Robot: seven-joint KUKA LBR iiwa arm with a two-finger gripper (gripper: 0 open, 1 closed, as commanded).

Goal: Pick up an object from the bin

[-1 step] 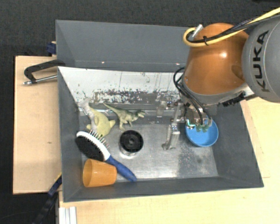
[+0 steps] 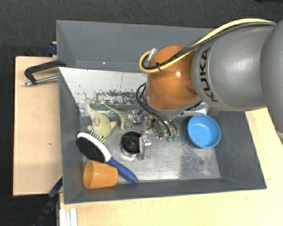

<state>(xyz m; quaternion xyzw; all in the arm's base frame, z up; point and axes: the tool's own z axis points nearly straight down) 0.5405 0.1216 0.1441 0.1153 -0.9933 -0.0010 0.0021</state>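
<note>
Though low over the middle of the grey bin (image 2: pixel 198 164), cannot tell how far the fingers (image 2: pixel 144 149) stand apart, nor whether anything sits between them: masked by the orange wrist cover (image 2: pixel 172 81). Nearest: a black round cap-like thing (image 2: pixel 130 141), touching or just beside at their 9 o'clock, probably the target, lying apart from its neighbours and so open to a straight descent. Elsewhere: blue bowl (image 2: pixel 203 131) at 3 o'clock, black hairbrush (image 2: pixel 92 147) at 8, orange cup (image 2: pixel 100 174) at 7, pale yellow toy (image 2: pixel 103 124) at 10.
</note>
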